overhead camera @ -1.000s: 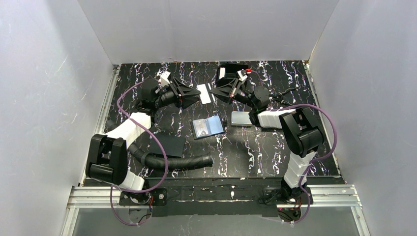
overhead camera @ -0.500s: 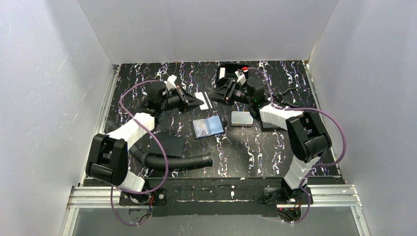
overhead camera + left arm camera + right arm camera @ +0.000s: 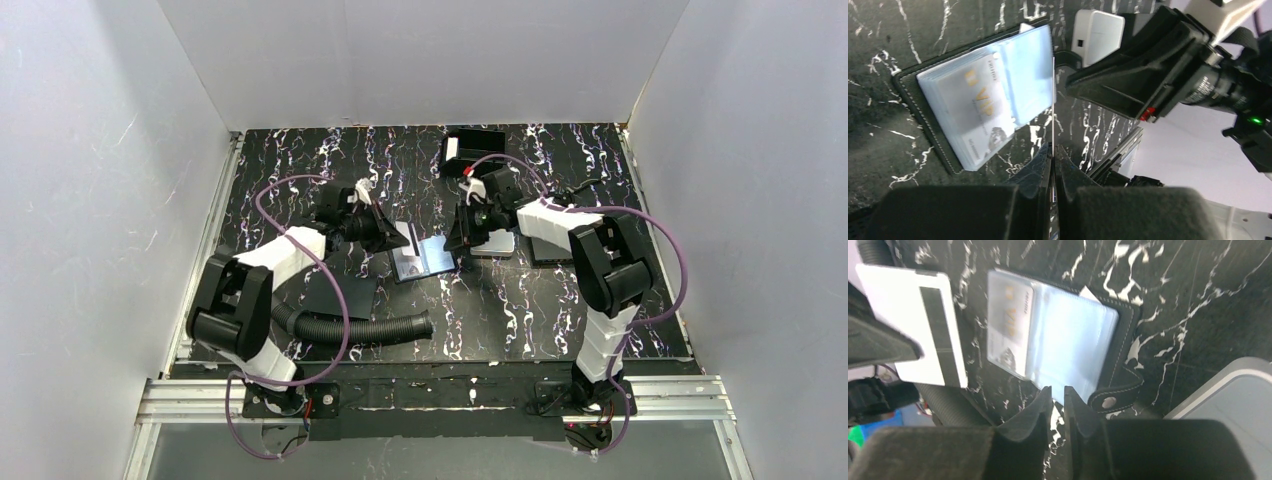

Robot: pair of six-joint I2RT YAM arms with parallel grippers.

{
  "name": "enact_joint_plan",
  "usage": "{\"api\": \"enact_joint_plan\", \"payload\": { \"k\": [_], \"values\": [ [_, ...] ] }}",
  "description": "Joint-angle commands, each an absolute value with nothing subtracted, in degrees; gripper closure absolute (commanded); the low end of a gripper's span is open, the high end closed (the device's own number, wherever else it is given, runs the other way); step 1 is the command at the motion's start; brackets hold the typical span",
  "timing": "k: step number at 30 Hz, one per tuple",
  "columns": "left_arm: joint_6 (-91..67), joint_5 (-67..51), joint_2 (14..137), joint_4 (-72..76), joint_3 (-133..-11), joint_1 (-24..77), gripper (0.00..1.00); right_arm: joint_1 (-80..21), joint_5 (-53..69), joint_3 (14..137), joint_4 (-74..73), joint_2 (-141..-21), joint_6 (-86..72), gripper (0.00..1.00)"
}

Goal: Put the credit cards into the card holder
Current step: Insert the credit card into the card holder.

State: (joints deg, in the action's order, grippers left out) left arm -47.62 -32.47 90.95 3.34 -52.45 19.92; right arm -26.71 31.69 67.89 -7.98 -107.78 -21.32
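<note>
Now our left gripper (image 3: 1053, 150), pinching a white card (image 3: 1053, 100), reaches the open card holder (image 3: 933, 126), so insertion can begin; our right gripper (image 3: 1058, 392) hovers beside it, narrowly parted, empty.

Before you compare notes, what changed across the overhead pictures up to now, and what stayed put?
The white card passed from the right gripper to the left gripper, which shut on it and carried it nearer, to the open card holder. The right gripper let go and swung down beside the holder's tab. Holder, silver case and hose stayed put.
</note>
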Motion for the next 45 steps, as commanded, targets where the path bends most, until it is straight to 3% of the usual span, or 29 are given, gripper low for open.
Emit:
{"api": "enact_joint_plan", "payload": {
  "k": [1, 45],
  "values": [
    [-45.4, -33.6, 94.7, 2.0, -52.5, 20.3, 1.00, -27.1, 30.2, 68.4, -10.5, -108.2, -15.1, 0.82],
    [-44.9, -38.0, 105.9, 3.8, -55.7, 21.5, 1.00, -27.9, 28.9, 66.7, -6.6, -111.9, -15.9, 0.89]
  ]
}}
